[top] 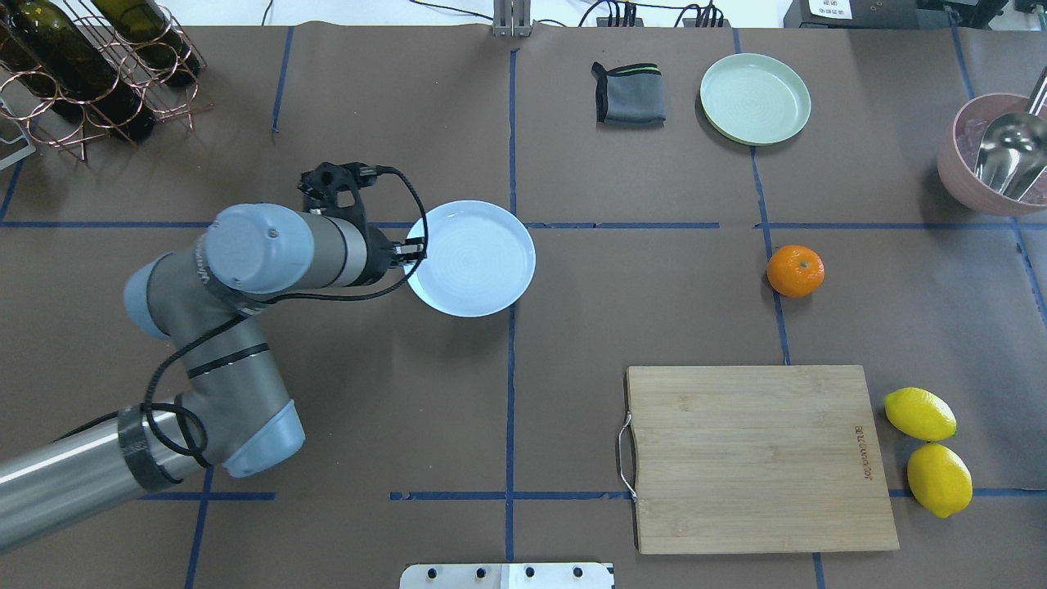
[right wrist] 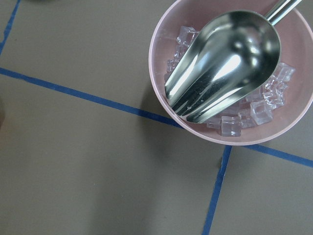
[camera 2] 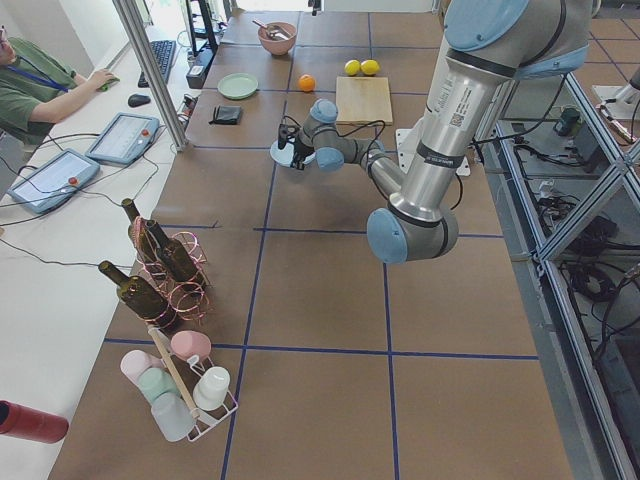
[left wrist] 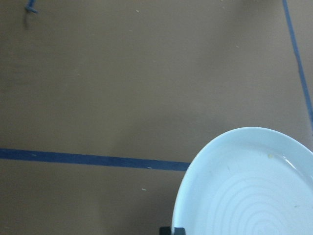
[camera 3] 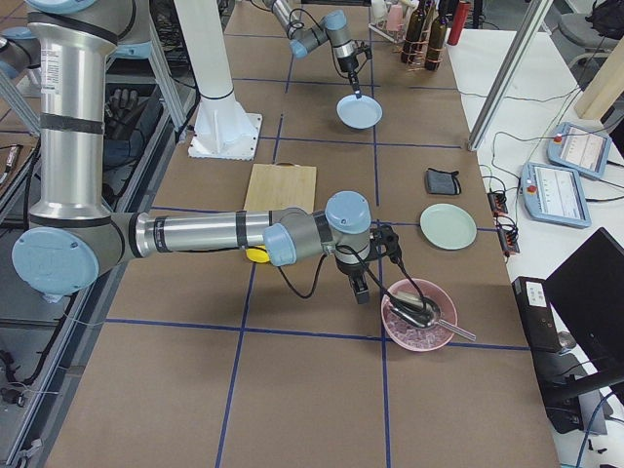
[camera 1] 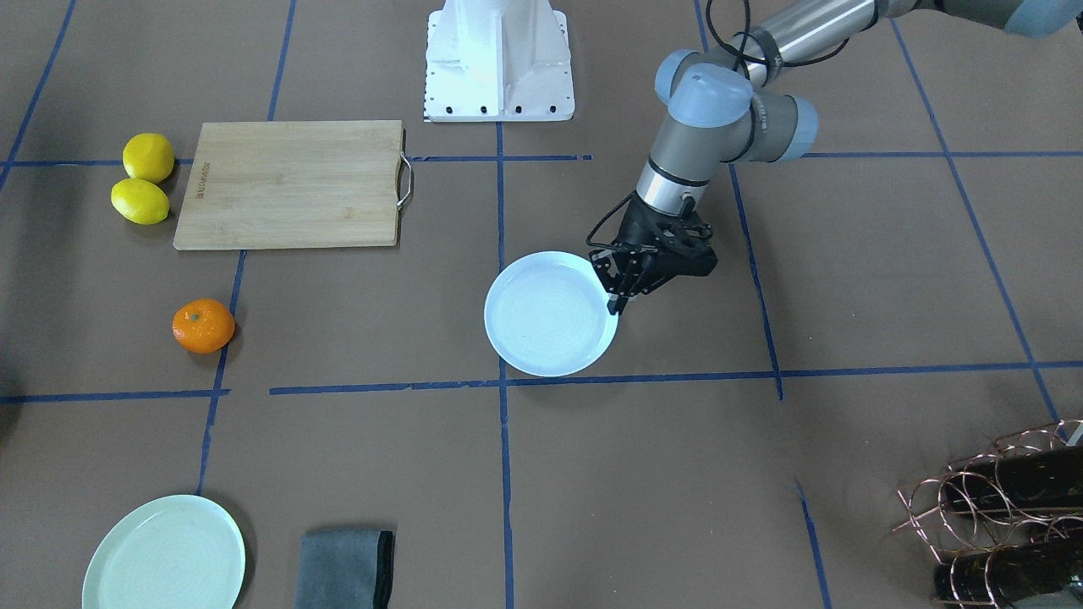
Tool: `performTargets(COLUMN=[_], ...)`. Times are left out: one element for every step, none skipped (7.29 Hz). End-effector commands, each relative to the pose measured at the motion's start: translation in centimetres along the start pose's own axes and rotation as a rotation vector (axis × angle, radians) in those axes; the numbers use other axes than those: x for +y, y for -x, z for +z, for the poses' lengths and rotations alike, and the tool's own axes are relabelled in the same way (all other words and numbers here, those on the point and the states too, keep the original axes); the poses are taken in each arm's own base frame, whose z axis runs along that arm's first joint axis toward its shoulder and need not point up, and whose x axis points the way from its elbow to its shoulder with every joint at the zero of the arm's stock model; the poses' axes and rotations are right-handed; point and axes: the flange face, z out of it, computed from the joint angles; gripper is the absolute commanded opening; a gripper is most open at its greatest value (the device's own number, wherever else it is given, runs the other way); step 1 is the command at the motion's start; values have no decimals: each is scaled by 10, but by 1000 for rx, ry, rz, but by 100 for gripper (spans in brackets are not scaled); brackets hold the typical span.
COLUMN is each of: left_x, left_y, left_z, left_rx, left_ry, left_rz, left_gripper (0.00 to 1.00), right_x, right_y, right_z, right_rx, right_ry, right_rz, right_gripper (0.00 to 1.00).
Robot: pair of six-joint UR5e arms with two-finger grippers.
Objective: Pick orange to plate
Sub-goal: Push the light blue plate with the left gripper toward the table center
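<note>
While the plate is held up off the table (top: 343,343) near the table's middle, L gripper (top: 415,250) is pinched closed on its rim. Orange (top: 795,271) sits well apart, at a blue tape line (top: 782,327), round w/ no long axis, stem dimple up. R gripper (camera 3: 362,291): can't tell if open or closed.

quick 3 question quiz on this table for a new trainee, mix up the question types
1. True or false: the orange already lies on the plate.
2. The pincer at the plate's rim belongs to which arm? A: left. B: right.
3. How many lemons lie next to the cutting board?

Key: 1 false, the orange sits on the table, well apart from the plate. 2 A. 3 two.
</note>
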Motion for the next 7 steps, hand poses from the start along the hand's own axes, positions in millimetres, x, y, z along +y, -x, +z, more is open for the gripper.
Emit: performTargets(left_x=[31, 34, 35, 39, 41, 39, 30], left_y=[-29, -36, -46, -46, -41, -41, -22], left_z=[30, 29, 25, 27, 29, 21, 4], left_rx=[-20, -12, 3, 1, -8, -4, -23], left_ry=[-18, -16, -15, -10, -7, -4, -7], left_rz=[-1, 0, 5, 11, 14, 29, 166], left_gripper=[0, 0, 0, 33, 99, 100, 100], right_x=[-1, -1, -1, -1, -1, -1, -9], right_y=[0, 0, 0, 0, 0, 1, 12], right_z=[0, 0, 0, 0, 0, -1, -11], right_rx=[0, 0, 0, 0, 0, 0, -5], right_ry=[-1, -1, -1, -1, -1, -4, -26], right_rz=[-1, -1, -1, -1, -1, -6, -28], right_gripper=[100, 100, 100, 100, 100, 100, 100])
